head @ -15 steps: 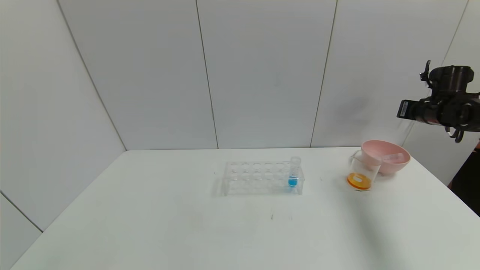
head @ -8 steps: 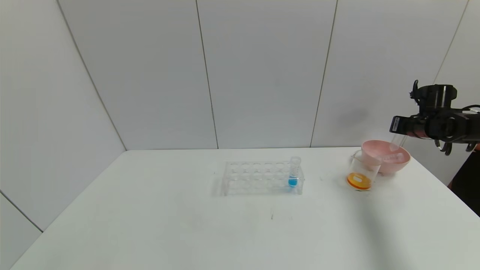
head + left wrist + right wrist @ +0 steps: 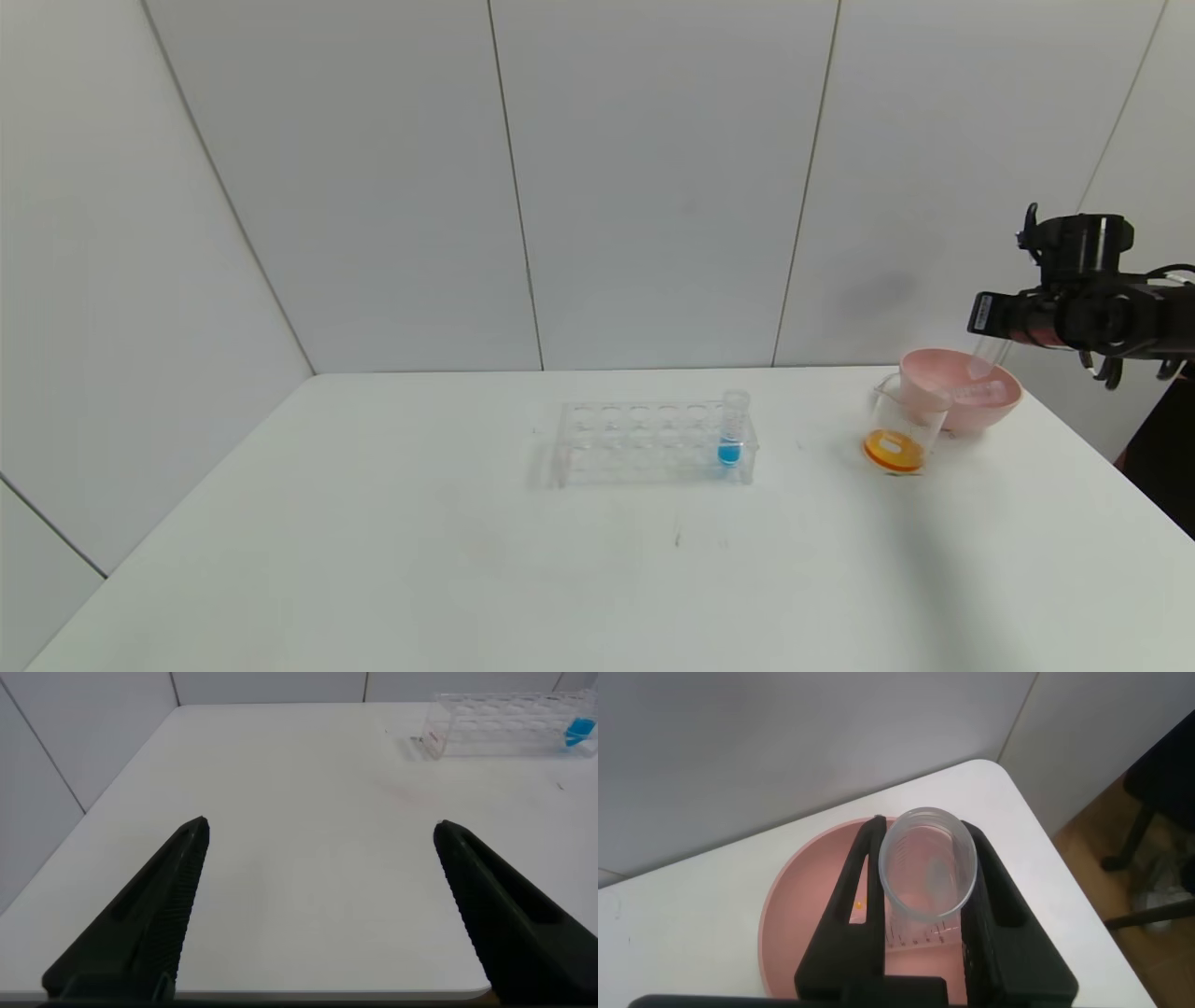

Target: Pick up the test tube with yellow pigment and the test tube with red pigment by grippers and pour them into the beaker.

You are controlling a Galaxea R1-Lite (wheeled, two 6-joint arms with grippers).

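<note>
My right gripper (image 3: 993, 327) hangs over the pink bowl (image 3: 971, 416) at the far right, shut on a clear test tube (image 3: 988, 353) that looks empty. In the right wrist view the tube's open mouth (image 3: 929, 868) sits between the black fingers (image 3: 854, 891), above the bowl (image 3: 789, 905). Another clear tube (image 3: 976, 392) lies inside the bowl. No tube shows yellow or red pigment. The beaker (image 3: 901, 425) stands just left of the bowl with orange liquid at its bottom. My left gripper (image 3: 320, 831) is open over bare table near the front edge.
A clear many-holed rack (image 3: 644, 439) stands mid-table with one tube of blue liquid (image 3: 731, 431) at its right end; the rack (image 3: 505, 723) also shows far off in the left wrist view. The table's right edge runs close to the right of the bowl.
The right gripper came down and slightly left with the tube until it hung over the bowl; over the last half second it has barely moved. Everything else is still.
</note>
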